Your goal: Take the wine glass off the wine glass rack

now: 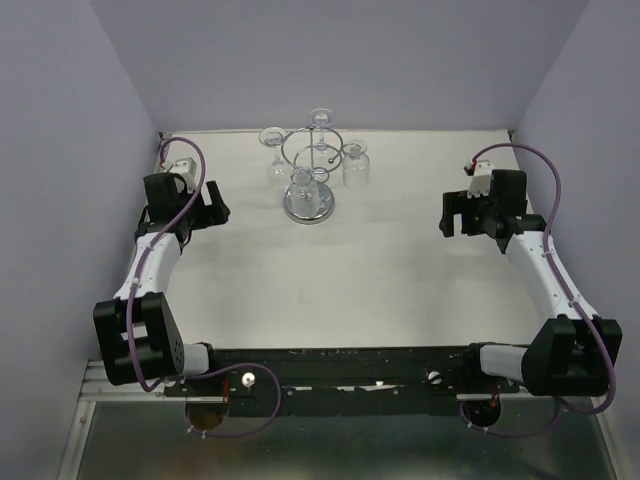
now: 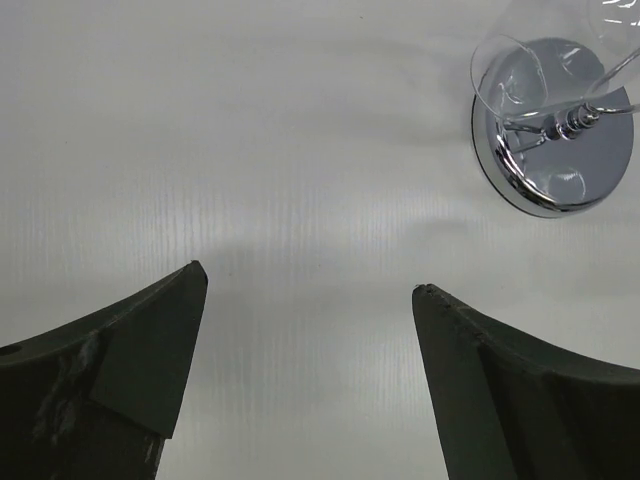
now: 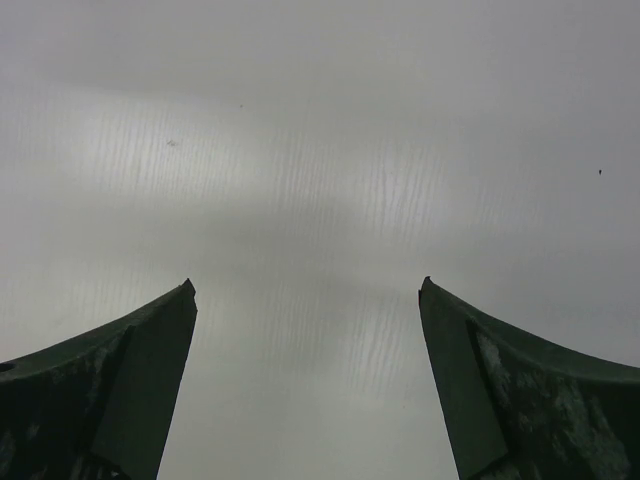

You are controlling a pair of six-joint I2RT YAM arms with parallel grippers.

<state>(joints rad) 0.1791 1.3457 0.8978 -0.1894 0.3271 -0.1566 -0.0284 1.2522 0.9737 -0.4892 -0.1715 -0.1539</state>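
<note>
Both wide open and empty, tbh my left claw (image 2: 310,285) or right claw (image 3: 305,288) could clip the wine glass rack (image 1: 318,210) reaching in and topple a wine glass (image 1: 303,187).

The left gripper above the white table

The left gripper (image 2: 308,280) had its two dark fingers (image 2: 150,350) far apart, over the bare table (image 2: 250,130). In the top right corner sat the wine glass rack (image 2: 575,170) with its shiny round base, and a clear wine glass (image 2: 508,80) showed in front of it.

Soft even light, faint shadows, bright glints on the wine glass rack (image 1: 320,207).
</note>
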